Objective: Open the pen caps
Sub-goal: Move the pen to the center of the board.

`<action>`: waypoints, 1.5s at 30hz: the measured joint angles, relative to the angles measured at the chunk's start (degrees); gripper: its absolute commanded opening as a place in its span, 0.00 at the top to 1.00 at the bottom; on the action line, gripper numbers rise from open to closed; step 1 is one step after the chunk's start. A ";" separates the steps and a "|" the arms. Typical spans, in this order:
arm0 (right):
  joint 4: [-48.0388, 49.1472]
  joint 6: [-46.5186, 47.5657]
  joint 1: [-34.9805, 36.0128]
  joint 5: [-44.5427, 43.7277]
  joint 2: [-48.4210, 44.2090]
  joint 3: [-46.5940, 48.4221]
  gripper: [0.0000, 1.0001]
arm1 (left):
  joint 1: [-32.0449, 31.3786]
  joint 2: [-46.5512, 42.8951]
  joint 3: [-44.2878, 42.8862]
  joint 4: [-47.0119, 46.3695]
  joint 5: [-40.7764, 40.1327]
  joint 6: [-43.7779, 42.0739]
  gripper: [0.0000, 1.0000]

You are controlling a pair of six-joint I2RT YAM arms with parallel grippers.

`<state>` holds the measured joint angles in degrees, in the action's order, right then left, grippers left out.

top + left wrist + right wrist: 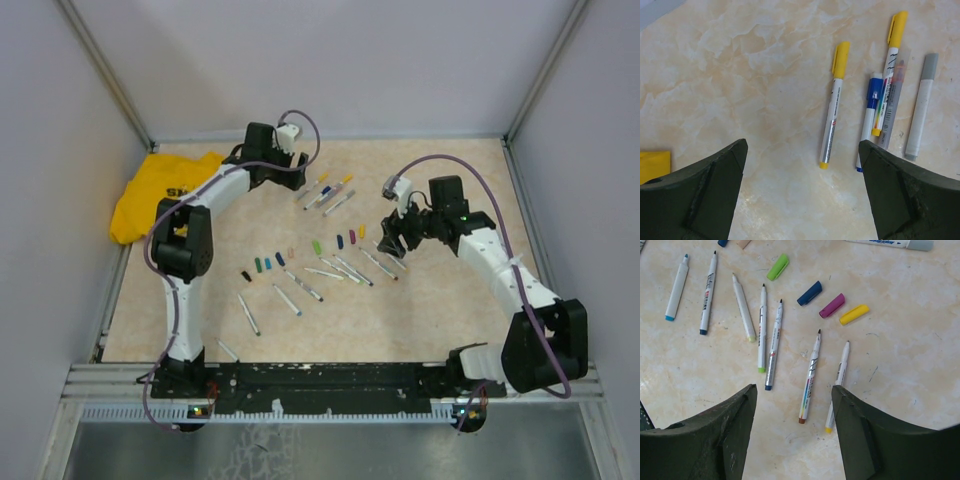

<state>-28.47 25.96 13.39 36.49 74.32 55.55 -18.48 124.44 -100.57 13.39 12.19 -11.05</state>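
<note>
My left gripper [802,147] hovers wide open and empty above the beige marble table [740,75], the yellow plastic pen cap [841,59] of a silver marker [830,130] just ahead. My right gripper [794,390], half open, holds nothing. Best to straddle that marker's barrel squarely, leaving its cap clear for pulling.

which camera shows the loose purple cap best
The right wrist view: the purple cap lies large and unobstructed between a blue cap and a yellow cap. The top external view shows the purple cap only as a tiny speck. The left wrist view misses it.
</note>
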 measured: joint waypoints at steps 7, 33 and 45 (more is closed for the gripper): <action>-0.13 0.00 0.00 -0.28 0.11 0.02 0.38 | 0.00 0.79 -1.11 1.18 -0.17 -0.87 0.04; -0.33 0.00 0.00 -0.50 0.37 0.04 0.38 | 0.00 8.83 -11.06 6.73 0.96 -3.19 0.28; -0.33 0.00 0.00 -0.70 0.42 0.04 0.38 | -0.17 11.67 -13.11 9.03 5.35 -3.08 0.43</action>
<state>-28.80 25.96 13.39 35.79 74.74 55.59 -18.65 136.11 -113.69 22.41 17.54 -14.13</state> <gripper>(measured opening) 0.620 0.601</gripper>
